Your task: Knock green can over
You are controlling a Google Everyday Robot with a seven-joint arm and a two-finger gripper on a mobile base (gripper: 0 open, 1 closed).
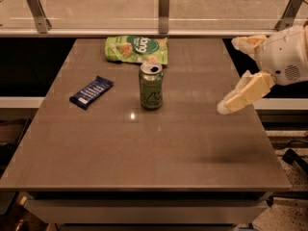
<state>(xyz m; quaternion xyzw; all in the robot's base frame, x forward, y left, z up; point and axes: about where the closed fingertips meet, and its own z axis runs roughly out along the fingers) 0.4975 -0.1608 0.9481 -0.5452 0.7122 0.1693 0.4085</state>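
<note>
Left part of the brown table (pixel 144 153): dark blue wrapped bar (pixel 91 92), lying flat and angled, one end toward the back right. Well apart from everything else.

Further right, near the back edge: flat green snack bag (pixel 137 48), lying down, print side up.

Just in front of the bag's right end: green can (pixel 151 86), standing upright, about mid-width of the table and somewhat toward the back. Silver top up with the opening visible, pale marking on the side facing the camera. Close to the bag, but base apart from it, on bare tabletop. Not knocked over yet. Small bright reflection on the surface just front-left of the can.

Right edge: gripper (pixel 230 75), with cream fingers (pixel 245 93) on a rounded white wrist (pixel 284 57), hovering over the table's right side. Spread wide, holding nothing: one finger up by the back right corner, the other lower, tip angled down-left toward the tabletop. Well apart from the can, only bare tabletop between. Faint dark shadow (pixel 226 159) on the table in front of the gripper.
</note>
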